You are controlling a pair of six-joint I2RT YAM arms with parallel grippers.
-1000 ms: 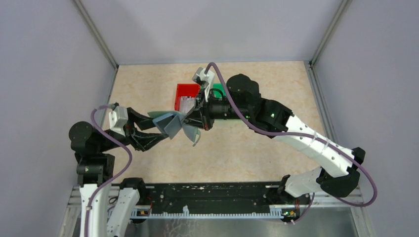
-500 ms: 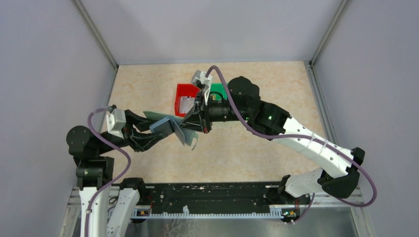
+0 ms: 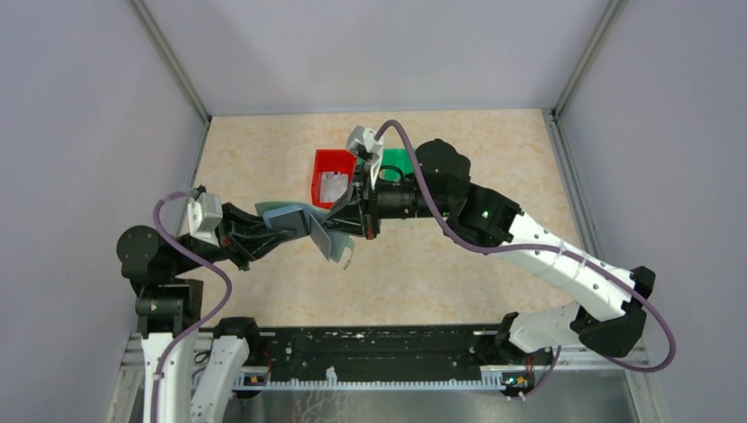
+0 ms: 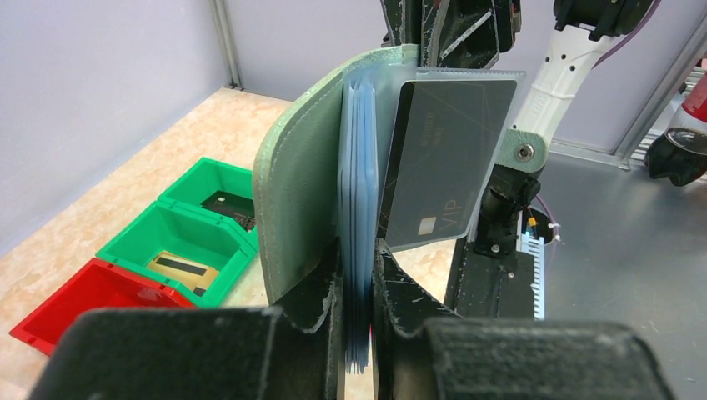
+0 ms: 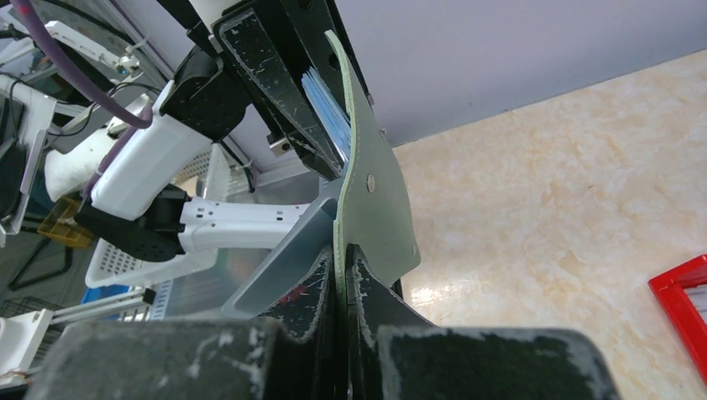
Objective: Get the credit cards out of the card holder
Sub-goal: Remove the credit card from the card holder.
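The card holder point(image 4: 300, 192) is held spread, leaves pinched in the left end effector point(image 4: 357, 275), cover in the right end effector point(image 5: 342, 267), exposing the dark credit card point(image 4: 442, 158).

A red bin point(image 3: 330, 160) sits at upper middle of the overhead view on a beige marbled tabletop point(image 3: 255, 150), with a pale flat piece point(image 3: 333, 187) lying inside it. Just right of it a patch of green bin point(image 3: 392, 161) shows (most of it is hidden from above). At lower left of the left wrist view, two green bins stand side by side next to the red one. The nearer point(image 4: 142, 237) holds a tan piece point(image 4: 179, 267) with a dark stripe, and the farther point(image 4: 208, 179) holds a dark flat piece point(image 4: 225, 204). Lavender-grey walls point(image 3: 379, 53) enclose the table.
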